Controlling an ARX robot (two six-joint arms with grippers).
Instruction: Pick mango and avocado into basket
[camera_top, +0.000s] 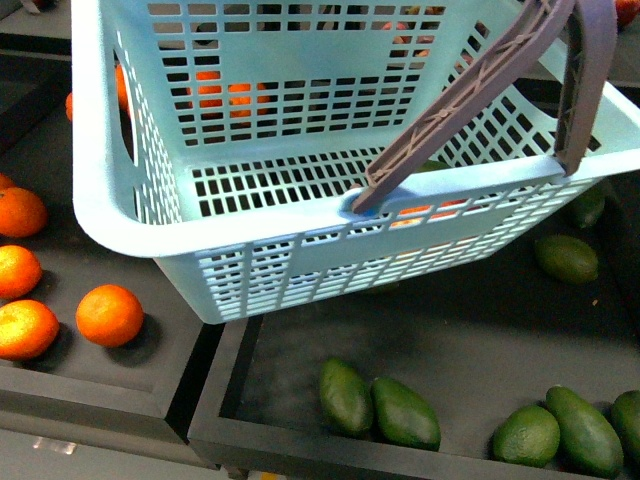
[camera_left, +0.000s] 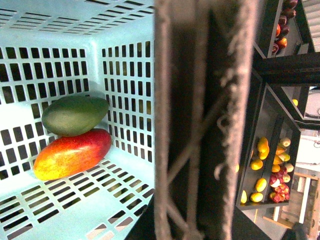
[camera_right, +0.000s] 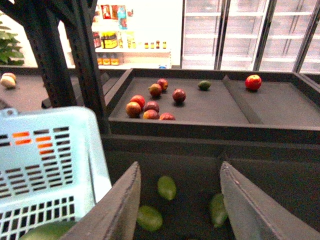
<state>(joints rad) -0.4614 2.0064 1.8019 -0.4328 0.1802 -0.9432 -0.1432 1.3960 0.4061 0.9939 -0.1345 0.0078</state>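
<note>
The light teal basket (camera_top: 300, 130) hangs tilted above the fruit bins, filling the upper front view. Its brown handle (camera_top: 470, 90) stands up at the right. In the left wrist view the mango (camera_left: 70, 154), orange-yellow with a red blush, lies on the basket's slotted floor in a corner. The dark green avocado (camera_left: 75, 114) rests against it. The handle (camera_left: 200, 120) fills the middle of that view. My left gripper is shut on the handle, its fingers hidden. My right gripper (camera_right: 180, 200) is open and holds nothing, beside the basket wall (camera_right: 45, 165).
Oranges (camera_top: 110, 315) lie in the left bin and loose avocados (camera_top: 405, 412) in the right bin, with a raised divider (camera_top: 205, 380) between. More avocados (camera_right: 166, 187) lie under the right gripper. A far tray (camera_right: 210, 107) holds red fruit. A dark shelf post (camera_right: 85, 60) stands close.
</note>
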